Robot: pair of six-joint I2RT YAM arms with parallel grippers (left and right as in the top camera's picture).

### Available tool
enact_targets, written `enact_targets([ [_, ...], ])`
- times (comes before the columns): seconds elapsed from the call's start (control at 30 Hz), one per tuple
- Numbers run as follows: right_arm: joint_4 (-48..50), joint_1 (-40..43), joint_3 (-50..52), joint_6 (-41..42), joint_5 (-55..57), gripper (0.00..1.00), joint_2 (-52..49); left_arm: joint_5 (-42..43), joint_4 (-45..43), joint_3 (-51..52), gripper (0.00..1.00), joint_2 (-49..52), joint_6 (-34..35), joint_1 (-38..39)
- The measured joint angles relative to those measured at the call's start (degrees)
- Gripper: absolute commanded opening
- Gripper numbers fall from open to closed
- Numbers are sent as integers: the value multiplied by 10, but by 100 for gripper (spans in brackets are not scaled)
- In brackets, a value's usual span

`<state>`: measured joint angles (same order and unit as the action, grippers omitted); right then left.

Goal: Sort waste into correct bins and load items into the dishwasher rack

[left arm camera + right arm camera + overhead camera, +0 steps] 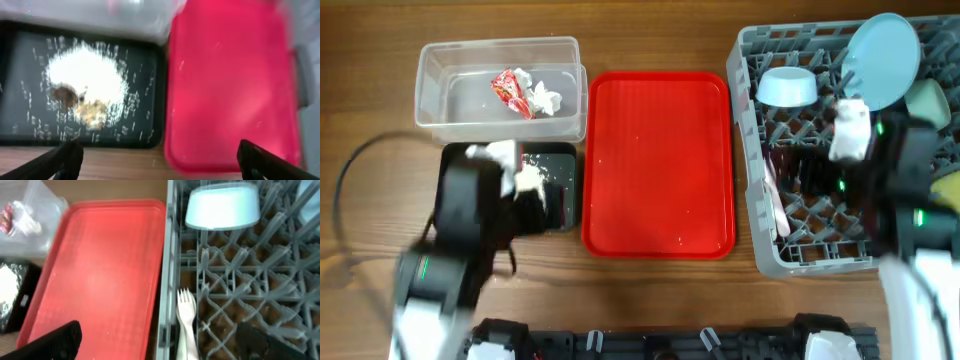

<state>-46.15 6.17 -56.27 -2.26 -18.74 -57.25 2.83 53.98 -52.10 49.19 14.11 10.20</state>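
Left jaws wide apart, empty, over rice and brown bits (85,85) in black tray (20,60) toward the surface's left edge. Right jaws wide apart, empty, over white fork (186,315) in rack (760,250) at right edge. Wrapper (507,90), tissue (545,97) in clear tub (440,100), far-left corner.

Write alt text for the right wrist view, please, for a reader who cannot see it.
A grey dishwasher rack fills the right side, with a pale blue bowl at its far end and a white fork along its left wall. A red tray lies to its left; the right tool is open, holding nothing.
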Motion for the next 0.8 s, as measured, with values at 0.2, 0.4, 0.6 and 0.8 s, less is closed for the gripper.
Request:
enact_targets([
  [0.2,21,0,64,7,4,100,117,-7,-30,62,100,-221,1,0],
  [0.4,21,0,64,7,4,100,114,-9,-30,63,100,-293,1,0],
  [0.6,21,0,64,7,4,100,66,-9,-6,63,100,-293,1,0],
  [0.8,31,0,68,7,20,100,26,-9,50,64,100,-293,1,0],
])
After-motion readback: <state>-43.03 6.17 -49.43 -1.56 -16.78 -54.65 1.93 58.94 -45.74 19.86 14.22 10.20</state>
